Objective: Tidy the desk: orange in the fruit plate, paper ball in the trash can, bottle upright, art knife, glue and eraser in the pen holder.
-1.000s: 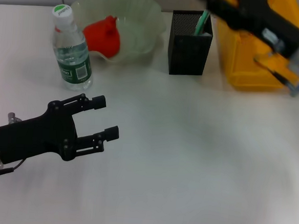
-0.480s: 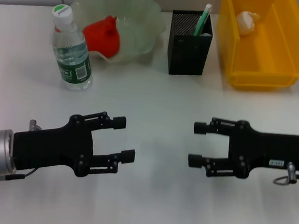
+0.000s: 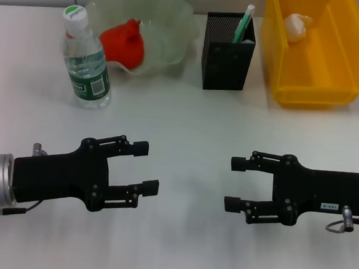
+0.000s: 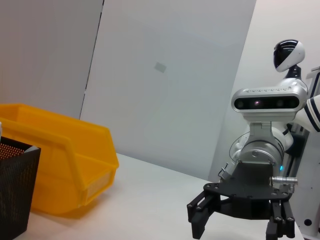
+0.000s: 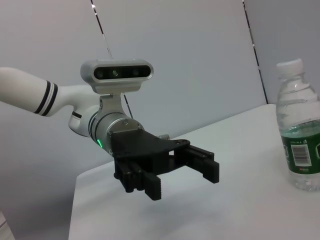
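The bottle (image 3: 86, 60) stands upright at the back left, also seen in the right wrist view (image 5: 300, 145). Beside it, the orange (image 3: 124, 41) lies in the pale green fruit plate (image 3: 175, 23). The paper ball (image 3: 296, 24) rests inside the yellow trash can (image 3: 312, 88). A green-and-white stick (image 3: 243, 25) pokes out of the black mesh pen holder (image 3: 227, 64); art knife, glue and eraser are otherwise hidden. My left gripper (image 3: 146, 167) and right gripper (image 3: 233, 184) hover open and empty over the front of the table, facing each other.
The white table (image 3: 187, 116) stretches between the grippers and the row of containers at the back. The left wrist view shows the trash can (image 4: 65, 160), a corner of the pen holder (image 4: 15, 190) and the right gripper (image 4: 240, 225).
The right arm has swung from over the trash can at the back right down to the front right. The left gripper has shifted right. Both have barely moved in the last half second.
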Available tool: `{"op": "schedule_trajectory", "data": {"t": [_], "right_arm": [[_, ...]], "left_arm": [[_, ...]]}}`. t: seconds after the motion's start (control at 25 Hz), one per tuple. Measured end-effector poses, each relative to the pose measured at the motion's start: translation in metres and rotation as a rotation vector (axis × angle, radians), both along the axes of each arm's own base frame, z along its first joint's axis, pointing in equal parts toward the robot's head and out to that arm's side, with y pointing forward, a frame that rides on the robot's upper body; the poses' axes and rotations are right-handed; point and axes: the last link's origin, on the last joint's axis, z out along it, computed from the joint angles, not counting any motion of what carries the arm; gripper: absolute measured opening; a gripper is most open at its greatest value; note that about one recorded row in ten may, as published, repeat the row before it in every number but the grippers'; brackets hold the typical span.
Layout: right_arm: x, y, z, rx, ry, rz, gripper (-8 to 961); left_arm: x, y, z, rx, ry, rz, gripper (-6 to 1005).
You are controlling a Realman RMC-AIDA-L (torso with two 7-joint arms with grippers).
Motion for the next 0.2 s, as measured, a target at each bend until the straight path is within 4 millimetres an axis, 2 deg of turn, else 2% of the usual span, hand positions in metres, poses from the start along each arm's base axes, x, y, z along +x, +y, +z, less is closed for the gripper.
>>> {"op": "schedule_trajectory", "data": {"t": [0.2], "right_arm": [[-0.0006,0.0004,0.0001,0.0,0.001,0.003,826]], "left_arm": [[-0.0004,-0.0003,0.0003,0.0,0.0,0.001,773]]}}
